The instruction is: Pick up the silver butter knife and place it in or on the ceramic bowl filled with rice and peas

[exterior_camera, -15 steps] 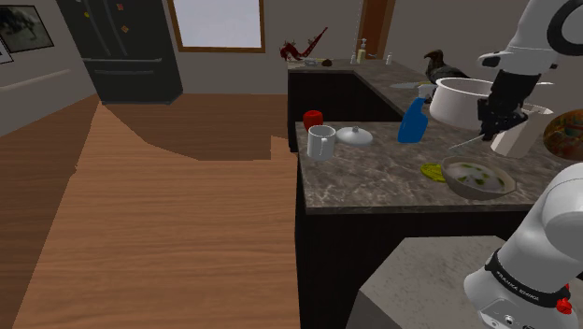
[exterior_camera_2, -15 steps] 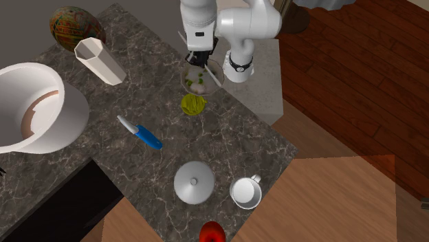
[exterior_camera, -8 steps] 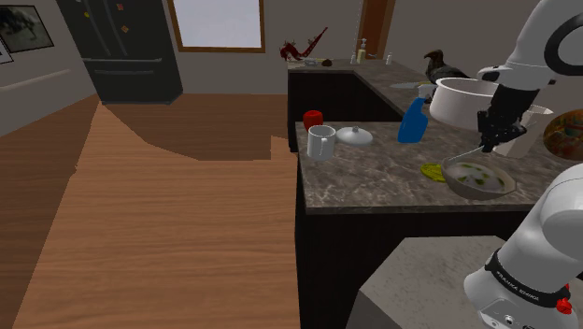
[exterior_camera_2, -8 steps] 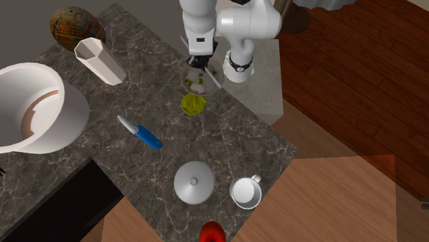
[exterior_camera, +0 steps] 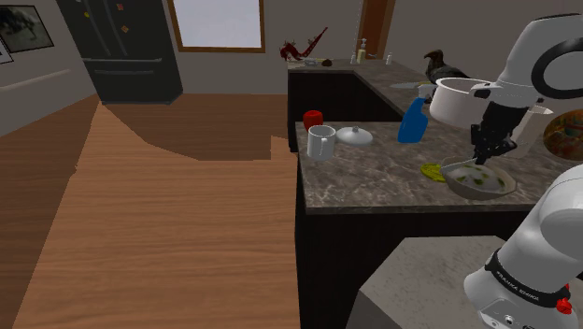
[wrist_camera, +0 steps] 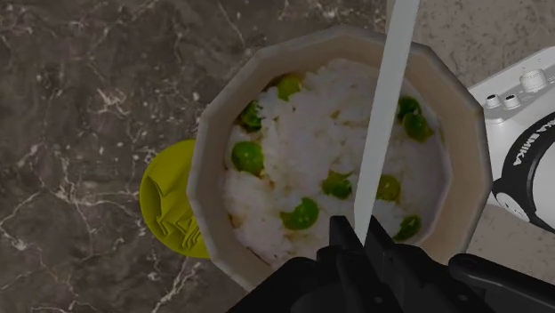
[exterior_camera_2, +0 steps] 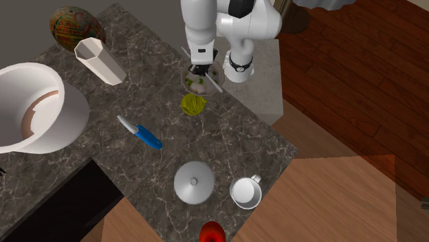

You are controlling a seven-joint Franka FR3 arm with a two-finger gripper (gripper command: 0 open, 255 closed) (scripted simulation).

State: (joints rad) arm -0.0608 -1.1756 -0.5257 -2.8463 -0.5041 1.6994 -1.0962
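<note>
1. The pincer (wrist_camera: pixel 360 244) is narrow, clamped around the middle of the knife (wrist_camera: pixel 387 116). The knife hangs low over the bowl (wrist_camera: pixel 209 151) and reaches across the rice (wrist_camera: pixel 293 133) and out past the far rim.
2. The main risk is a bad release. Because a free end overhangs the rim, the knife could see-saw on that rim when let go and slide out onto the table (exterior_camera_2: pixel 240 148). Letting go from any height makes this more likely, and I judge a bounce off the hard rim possible too.
3. Going lower has its own cost. The fingers sit just above the near rim, so a further descent could knock the rim or dig into the rice and scatter peas.
4. A knock on the rim would shift the bowl. It stands near the table edge facing the stand (exterior_camera_2: pixel 265 75), so a shove that way could send it off.
5. A yellow disc (wrist_camera: pixel 169 209) touches the bowl's side, and any push on the bowl would drag or flip it.
6. A middle grip can still twist. If a free end catches the rim while clamped, the knife may swivel between the fingers and land askew.
</note>
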